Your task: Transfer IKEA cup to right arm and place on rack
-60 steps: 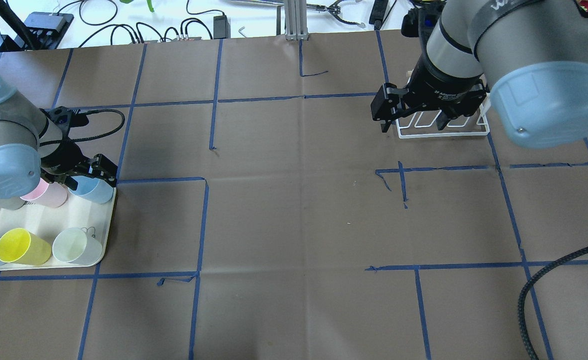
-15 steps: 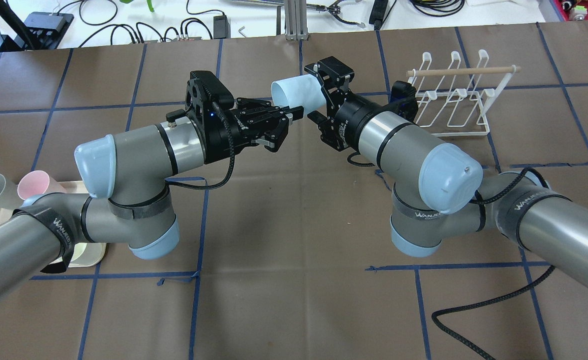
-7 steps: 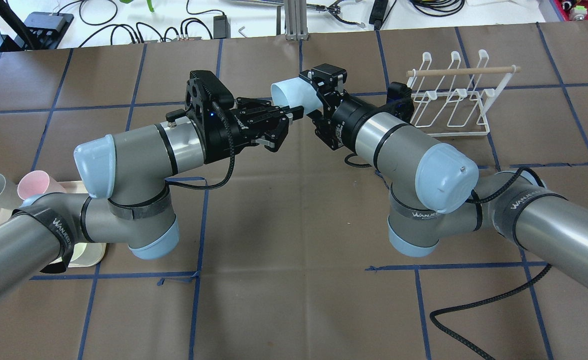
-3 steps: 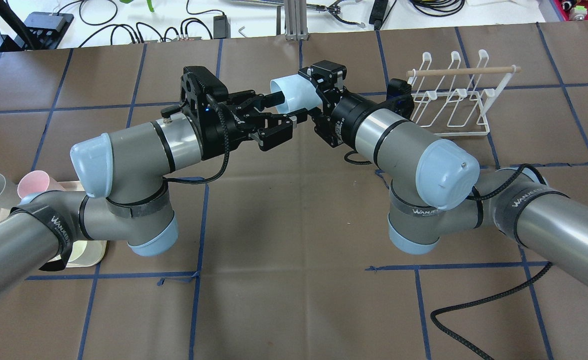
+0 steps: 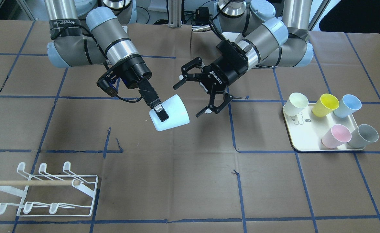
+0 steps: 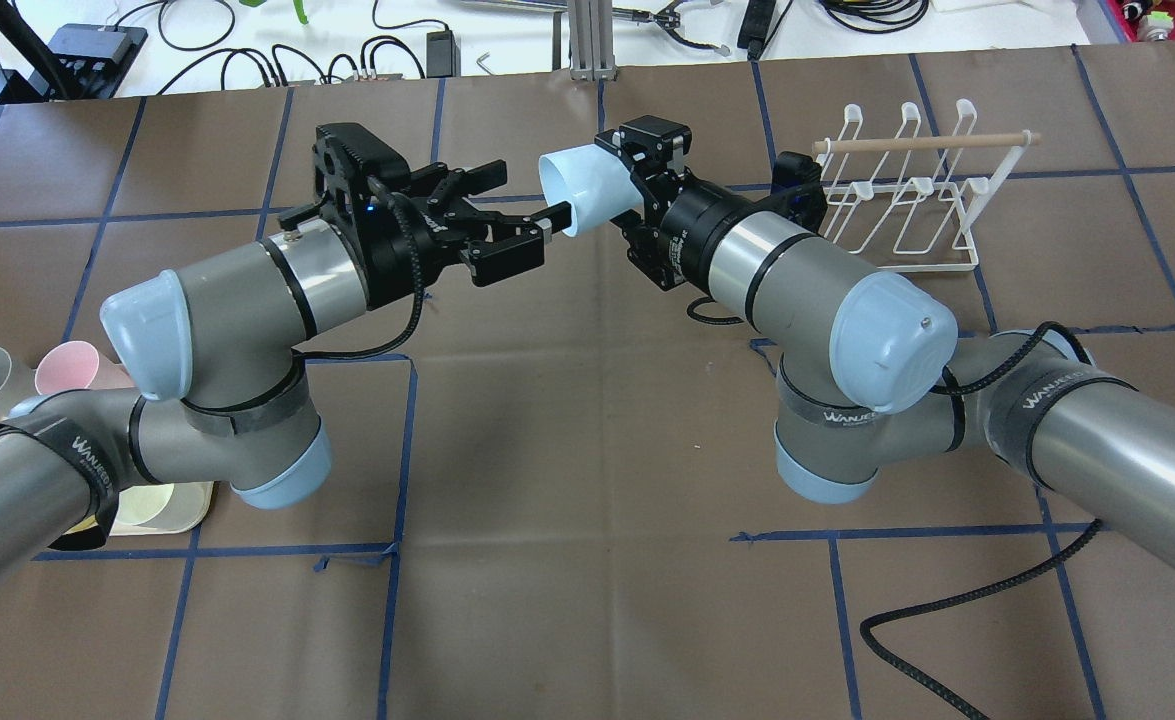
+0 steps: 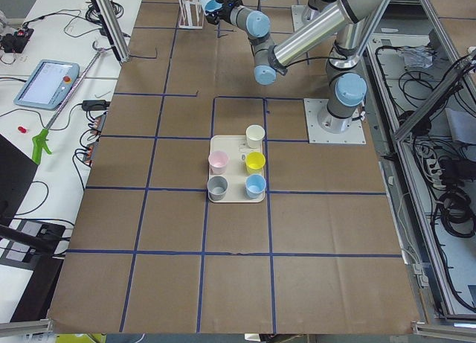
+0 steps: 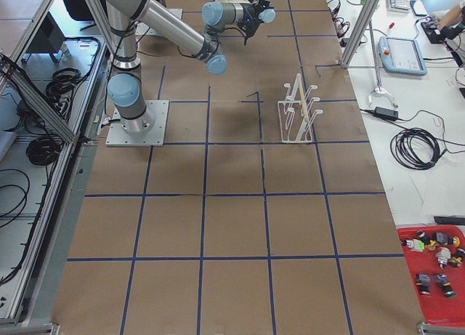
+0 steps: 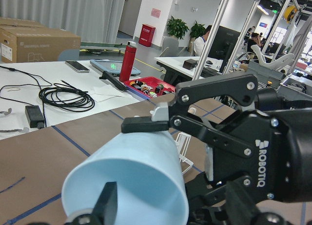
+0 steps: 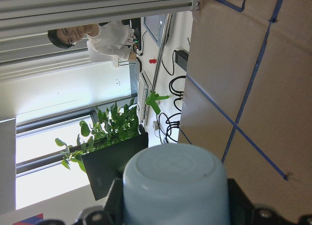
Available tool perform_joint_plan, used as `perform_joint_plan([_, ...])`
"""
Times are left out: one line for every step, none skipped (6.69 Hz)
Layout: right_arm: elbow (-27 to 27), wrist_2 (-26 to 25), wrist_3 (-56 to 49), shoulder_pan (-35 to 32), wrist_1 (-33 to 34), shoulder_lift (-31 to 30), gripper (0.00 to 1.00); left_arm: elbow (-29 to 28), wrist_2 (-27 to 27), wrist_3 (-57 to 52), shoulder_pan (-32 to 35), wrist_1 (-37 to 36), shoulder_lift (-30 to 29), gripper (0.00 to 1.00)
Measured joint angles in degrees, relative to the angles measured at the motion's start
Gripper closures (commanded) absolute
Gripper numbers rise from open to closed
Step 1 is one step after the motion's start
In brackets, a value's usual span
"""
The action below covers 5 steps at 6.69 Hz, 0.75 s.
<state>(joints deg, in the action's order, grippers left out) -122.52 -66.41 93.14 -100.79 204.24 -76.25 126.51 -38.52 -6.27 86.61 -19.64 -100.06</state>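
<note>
Drew the left gripper [image 6: 527, 200] back and spread it wide, clear of the pale blue cup [image 6: 582, 190]. Held that cup aloft, pinched across its wall in the right gripper [image 6: 637, 185], near the rack [image 6: 922, 143]. Risked slipping or tilting on the swing over: smooth taper, narrow pinch.

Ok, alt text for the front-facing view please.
The right gripper holds a pale blue cup above the table, the left gripper open beside it. A white rack and a tray of five cups stand aside.
</note>
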Motion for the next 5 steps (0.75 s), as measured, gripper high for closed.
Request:
perform_joint_plan([0.3,-0.3,-0.15,0.21,0.2,0.27,0.78,0.55,-0.16,0.04,-2.79,-0.68,0.13,0.01])
perform_joint_plan([1.08,-0.97,-0.21,0.68,0.46,0.59,0.79,0.29,-0.63,0.26,-4.59,-0.48,0.06,0.01])
perform_joint_plan([2.29,-2.8,-0.7,1.29,0.65,1.05,0.83,-0.61,-3.55,1.07,-5.33,1.22,0.07,0.01])
perform_joint_plan([3.42,-5.2,-3.92,2.21,0.76,1.62,0.86,-2.62,-10.37,2.28,-5.33,4.84,0.07,0.01])
perform_joint_plan([4.37,-7.34,-10.61,3.77,0.8,2.02,0.89,-5.73,-17.37,3.04,-5.0,10.29,0.03,0.01])
